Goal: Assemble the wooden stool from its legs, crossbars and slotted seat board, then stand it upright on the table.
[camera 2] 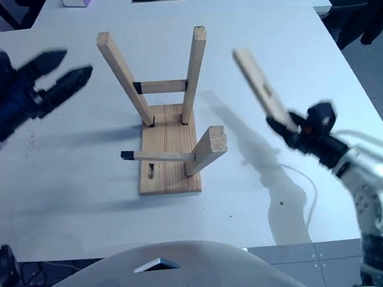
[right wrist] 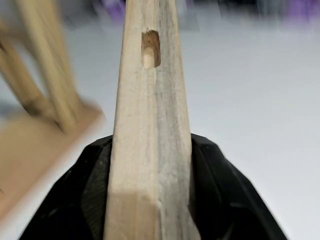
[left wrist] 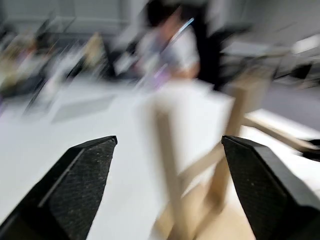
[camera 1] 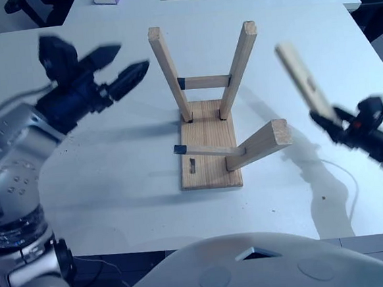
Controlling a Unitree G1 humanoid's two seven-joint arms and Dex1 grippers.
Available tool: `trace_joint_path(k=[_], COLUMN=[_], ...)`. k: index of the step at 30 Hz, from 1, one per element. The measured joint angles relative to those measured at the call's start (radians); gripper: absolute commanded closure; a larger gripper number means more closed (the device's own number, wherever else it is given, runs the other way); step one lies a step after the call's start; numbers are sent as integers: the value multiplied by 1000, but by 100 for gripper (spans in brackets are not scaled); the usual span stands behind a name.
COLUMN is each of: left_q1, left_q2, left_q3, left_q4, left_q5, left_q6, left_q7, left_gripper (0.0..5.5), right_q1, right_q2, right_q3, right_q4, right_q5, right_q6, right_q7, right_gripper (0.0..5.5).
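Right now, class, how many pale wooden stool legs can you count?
4. The far left leg and far right leg stand in the flat wooden seat board; a leaning leg sits at its near right corner; the right gripper holds the fourth leg.

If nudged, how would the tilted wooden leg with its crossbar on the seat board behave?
Probably stays up: the tilted wooden leg is fitted into the slotted wooden seat board. Likely stiff, being solid wood. Its thin crossbar might move with it.
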Motion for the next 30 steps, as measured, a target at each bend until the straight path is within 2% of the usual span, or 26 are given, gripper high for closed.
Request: trace_joint_path(k=[1, 5, 7, 9, 12, 15, 19, 21, 27, 30], left_q1=[-24, -153, -237, -264, -272, -290, -326, -340, -346, -334], left_q2=[-1, -14, -22, -29, -32, -43, -87, -92, -90, -86], left_q3=[-3, -63, -123, -153, -166, -187, -192, -192, -214, -265], left_q4=[-3, -11, -9, -6, -6, 16, 47, 56, 40, 30], left_q5=[-23, -159, -218, -257, -309, -326, -369, -375, -319, -244], left_q6=[5, 43, 65, 73, 77, 76, 58, 55, 32, 32], left_q7=[1, 22, 21, -3, -68, -87, -60, -43, -50, -72], left_gripper=[244, 248, 248, 248, 248, 217, 141, 122, 121, 167], right_q1=[-28, -168, -287, -402, -525, -625, -664, -673, -682, -701], right_q2=[-13, -123, -218, -268, -283, -279, -263, -259, -248, -246], right_q3=[-12, -67, -61, -15, 114, 218, 264, 265, 294, 305], right_q4=[-17, -55, -51, -31, 27, 71, 100, 106, 132, 136], right_q5=[50, 374, 537, 601, 588, 535, 495, 484, 442, 415], right_q6=[11, 114, 181, 212, 245, 252, 255, 256, 260, 259], right_q7=[6, 56, 133, 201, 279, 331, 379, 391, 422, 443], right_gripper=[346, 346, 346, 346, 346, 346, 346, 346, 346, 346])
